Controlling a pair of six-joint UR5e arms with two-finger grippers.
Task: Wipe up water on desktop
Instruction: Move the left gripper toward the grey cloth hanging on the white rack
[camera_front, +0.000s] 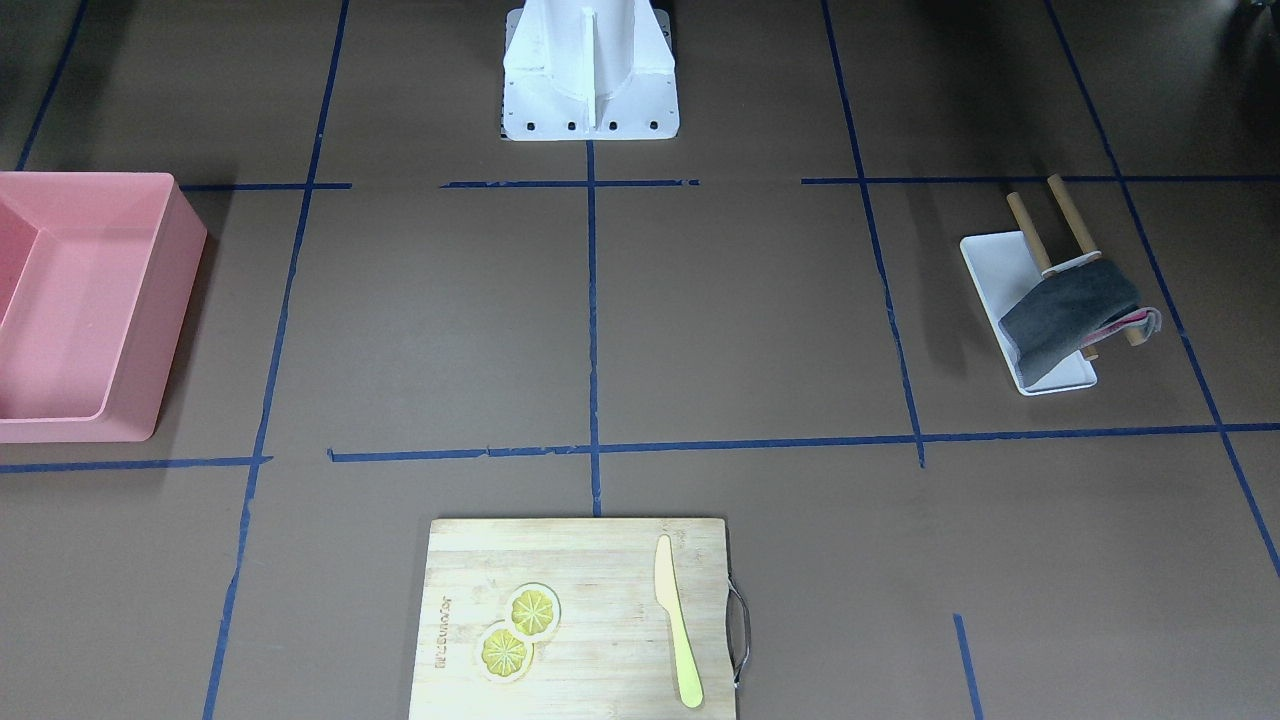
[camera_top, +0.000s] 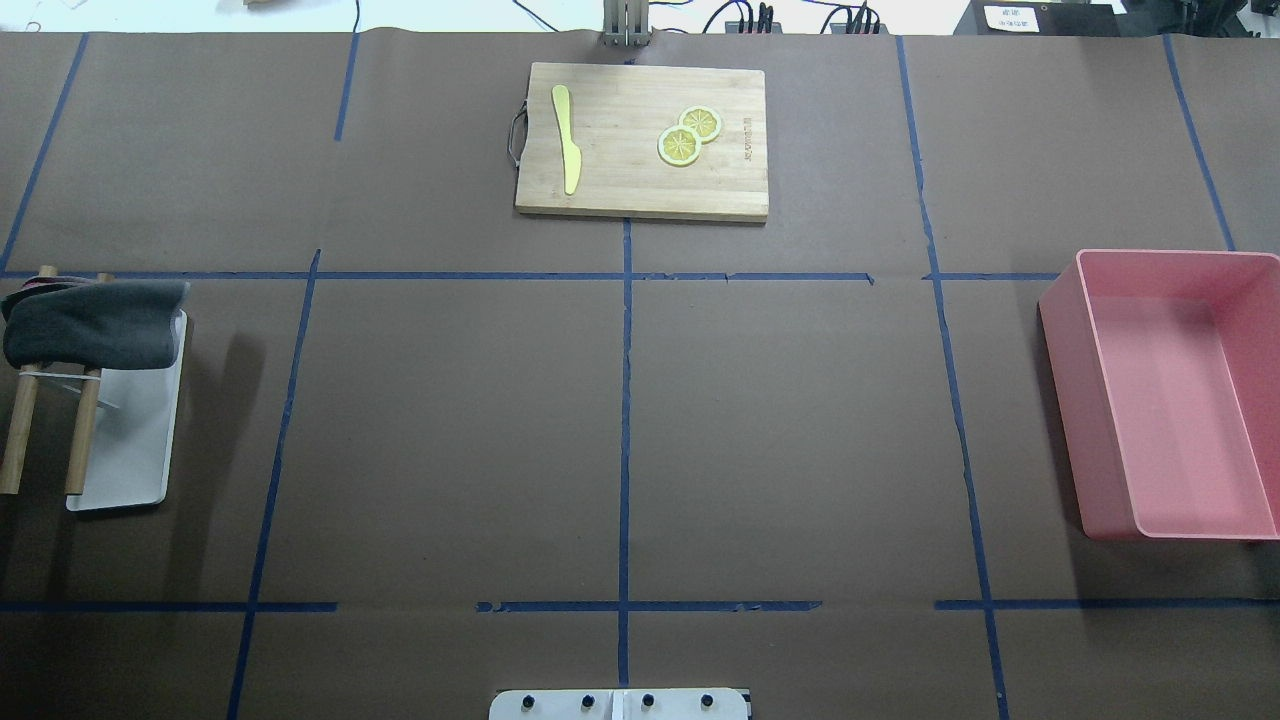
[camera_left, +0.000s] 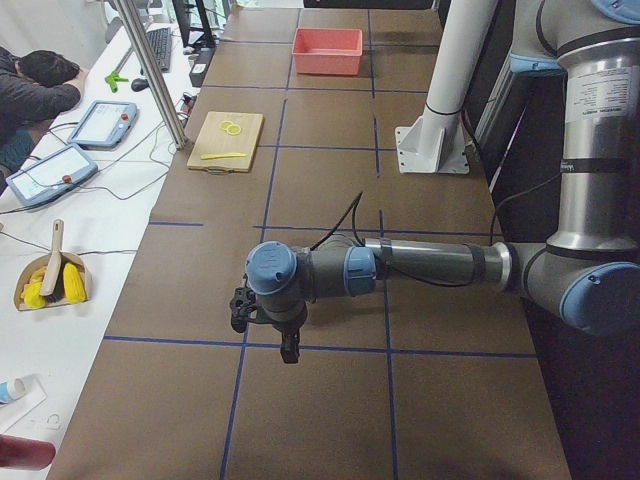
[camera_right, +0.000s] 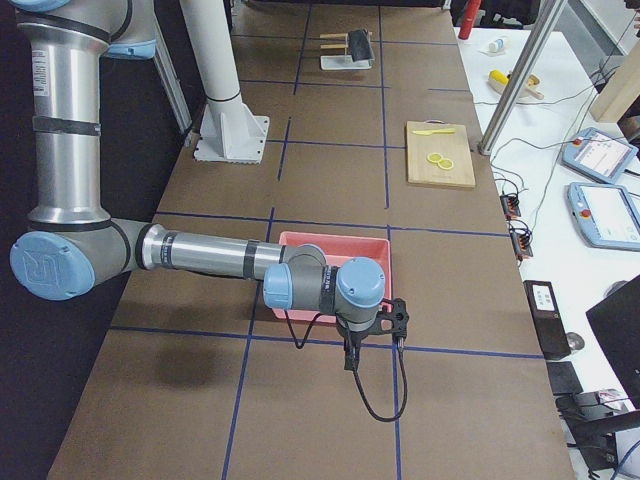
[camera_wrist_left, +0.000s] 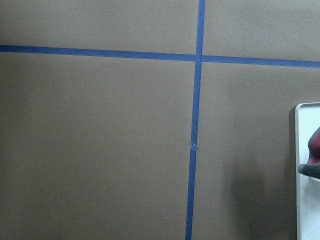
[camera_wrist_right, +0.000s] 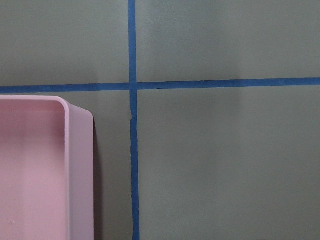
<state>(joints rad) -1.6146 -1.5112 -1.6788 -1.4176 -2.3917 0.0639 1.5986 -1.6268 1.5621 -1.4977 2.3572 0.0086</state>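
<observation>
Evidently the desktop (camera_top: 450, 430) was not yet wiped; the cloth (camera_top: 95, 322) was judged to be fetched first. The left gripper (camera_left: 289, 350) and the right gripper (camera_right: 348, 357) were open and empty.

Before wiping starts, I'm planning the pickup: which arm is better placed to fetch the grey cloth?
Left arm. The grey cloth sits over the white tray on the robot's left side, visible in the left wrist view. The right arm hovers by the pink bin.

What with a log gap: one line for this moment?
phase: before wiping | cloth: draped on rack, untouched | desktop: no water visible
</observation>
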